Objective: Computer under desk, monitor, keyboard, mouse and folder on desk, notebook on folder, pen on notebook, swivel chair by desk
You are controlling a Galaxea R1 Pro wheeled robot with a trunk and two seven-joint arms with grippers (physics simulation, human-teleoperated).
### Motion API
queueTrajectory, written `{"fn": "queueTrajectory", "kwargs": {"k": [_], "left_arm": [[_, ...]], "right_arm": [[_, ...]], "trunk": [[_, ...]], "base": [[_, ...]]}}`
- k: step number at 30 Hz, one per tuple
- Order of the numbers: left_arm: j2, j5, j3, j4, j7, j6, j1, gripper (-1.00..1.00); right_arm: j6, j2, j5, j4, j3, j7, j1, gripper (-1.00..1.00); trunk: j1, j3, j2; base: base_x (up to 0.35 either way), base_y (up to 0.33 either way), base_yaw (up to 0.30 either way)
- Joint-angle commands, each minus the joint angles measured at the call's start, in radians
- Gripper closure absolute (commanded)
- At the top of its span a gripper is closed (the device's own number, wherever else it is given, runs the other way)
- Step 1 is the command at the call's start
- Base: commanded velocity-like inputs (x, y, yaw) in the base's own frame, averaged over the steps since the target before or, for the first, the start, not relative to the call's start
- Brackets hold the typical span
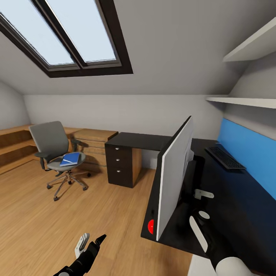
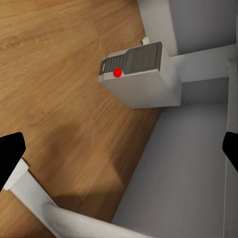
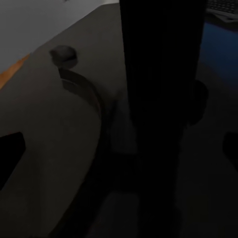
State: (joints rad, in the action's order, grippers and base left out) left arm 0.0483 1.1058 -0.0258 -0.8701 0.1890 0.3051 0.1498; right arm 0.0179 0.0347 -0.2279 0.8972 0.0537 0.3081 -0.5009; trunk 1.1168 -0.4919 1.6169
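Item, far left: your swivel chair (image 1: 53,153), grey with a chrome star base, stands on the wood floor well apart from the desk (image 1: 230,199); the blue folder (image 1: 70,159) lies flat on its seat.

Low centre: your left gripper (image 1: 90,242), fingers apart, empty.

Right: monitor (image 1: 174,176), edge-on, stands on the black desk, red dot at its lower corner.

Keyboard (image 1: 225,157) lies by the blue back panel (image 1: 249,153).

Right gripper (image 1: 201,205): you cannot tell its state.

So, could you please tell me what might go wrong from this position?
1. The monitor stands near the desk edge with the right gripper close behind it; a push could tip it onto the floor.
2. The keyboard lies by the blue back panel; sliding the monitor back could knock it.
3. The folder lies loose on the swivel chair; rolling the chair might shake it off.
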Motion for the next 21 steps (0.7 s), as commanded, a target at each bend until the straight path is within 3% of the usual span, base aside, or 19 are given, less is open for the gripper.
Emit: {"fn": "queueTrajectory", "kwargs": {"k": [1, 21], "left_arm": [[0.001, 0.009, -0.002, 0.000, 0.000, 0.003, 0.001, -1.00], [0.001, 0.010, -0.002, 0.000, 0.001, 0.003, 0.001, -1.00]], "right_arm": [[0.001, 0.002, -0.008, 0.001, 0.005, 0.009, -0.001, -1.00], [-0.001, 0.003, -0.008, 0.002, 0.002, 0.012, -0.001, -1.00]], "trunk": [[0.000, -0.001, 0.001], [0.000, -0.001, 0.001]], "base": [[0.008, -0.004, -0.009], [0.002, -0.001, -0.080]]}}
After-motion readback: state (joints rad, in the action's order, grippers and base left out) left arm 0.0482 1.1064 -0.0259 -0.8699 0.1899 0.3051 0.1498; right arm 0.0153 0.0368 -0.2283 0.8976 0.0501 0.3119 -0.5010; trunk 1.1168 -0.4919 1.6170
